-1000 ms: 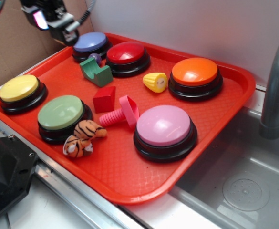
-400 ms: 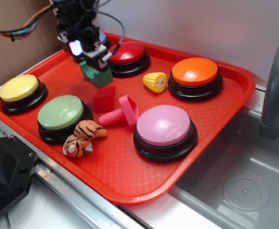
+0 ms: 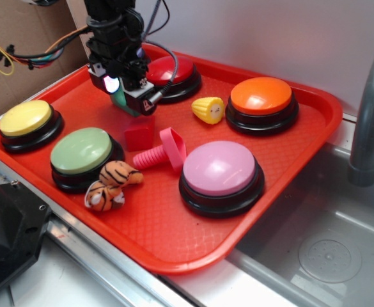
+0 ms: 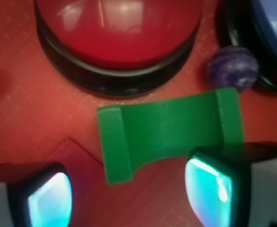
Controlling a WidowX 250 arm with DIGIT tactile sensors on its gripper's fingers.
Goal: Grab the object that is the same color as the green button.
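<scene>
Now I've brought the gripper (image 3: 124, 96) down over the green block (image 4: 169, 132); jaws wide open, nothing held yet.

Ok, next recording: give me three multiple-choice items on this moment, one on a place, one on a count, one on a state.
1. Where is the dark green notched plastic block?
A. beside the round pale green dome button
B. under the gripper, in front of the round red dome button
C. in the sink

2. How many dome buttons does the exterior view show on the red plastic tray?
A. five
B. three
C. seven

3. How does the gripper stand?
A. shut on the block
B. shut, empty
C. open

Answers: 1 B, the wrist view shows the block between fingertips and red button. 2 A, yellow, green, red, orange and pink are visible. 3 C, the pads are apart.
</scene>
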